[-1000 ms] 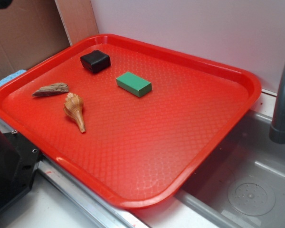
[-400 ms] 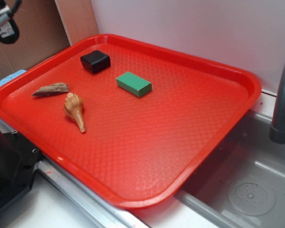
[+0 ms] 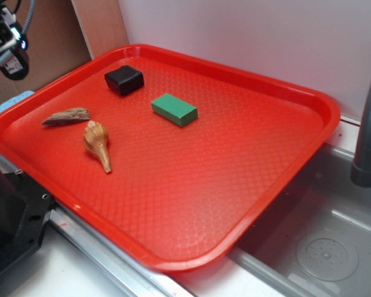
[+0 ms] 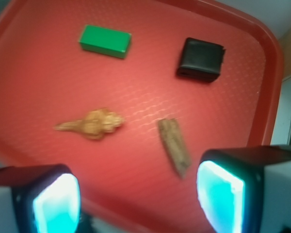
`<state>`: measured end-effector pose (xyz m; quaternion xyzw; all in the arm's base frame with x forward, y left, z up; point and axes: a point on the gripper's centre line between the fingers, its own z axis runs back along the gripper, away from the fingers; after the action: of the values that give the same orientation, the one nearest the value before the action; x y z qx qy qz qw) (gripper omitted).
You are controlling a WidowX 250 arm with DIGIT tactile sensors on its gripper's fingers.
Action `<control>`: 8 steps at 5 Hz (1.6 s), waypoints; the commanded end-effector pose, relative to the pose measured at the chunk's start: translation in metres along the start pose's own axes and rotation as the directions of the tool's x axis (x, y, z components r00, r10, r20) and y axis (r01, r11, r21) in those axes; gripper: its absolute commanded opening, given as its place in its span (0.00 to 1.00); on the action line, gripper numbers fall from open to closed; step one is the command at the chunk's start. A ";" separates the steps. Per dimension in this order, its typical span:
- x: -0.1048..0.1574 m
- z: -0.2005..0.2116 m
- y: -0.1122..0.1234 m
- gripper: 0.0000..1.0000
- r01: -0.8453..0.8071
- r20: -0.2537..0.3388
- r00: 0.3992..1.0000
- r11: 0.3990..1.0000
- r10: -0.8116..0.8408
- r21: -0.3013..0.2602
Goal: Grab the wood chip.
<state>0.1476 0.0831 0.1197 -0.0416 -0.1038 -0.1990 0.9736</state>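
Coming further into the exterior view at top left since a moment ago: gripper [image 4: 138, 194], now hanging high above the tray's [image 3: 309, 99] left corner; tray contents lying unchanged. Standing wide apart, both fingers [image 4: 56, 201] in the wrist view, nothing held. Lying left to right in the wrist view: seashell [image 4: 93, 124], then wood chip [image 4: 174, 145], apart from each other, chip nearer the right finger. Sitting beyond them, green block [image 4: 105, 41] and black block [image 4: 201, 59]. Judging the approach just beginning: shifting right to centre the chip between the fingers, closing across its narrow width, descending close to the tray since the chip is flat, keeping clear of the shell.
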 end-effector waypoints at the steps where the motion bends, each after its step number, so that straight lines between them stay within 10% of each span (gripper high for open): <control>1: 0.003 -0.034 0.027 1.00 0.018 -0.017 1.000 0.990 -0.015 0.138; 4: -0.010 -0.097 0.050 1.00 0.019 -0.118 0.993 0.994 -0.006 0.109; 5: -0.008 -0.108 0.042 0.82 0.058 -0.148 0.988 0.991 -0.040 0.121; 6: -0.008 -0.111 0.041 0.00 0.071 -0.165 0.985 0.989 -0.048 0.133; 8: -0.004 -0.099 0.036 0.00 -0.041 -0.177 0.980 0.967 0.088 0.253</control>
<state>0.1718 0.1057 0.0195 0.0919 -0.0301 -0.1450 0.9847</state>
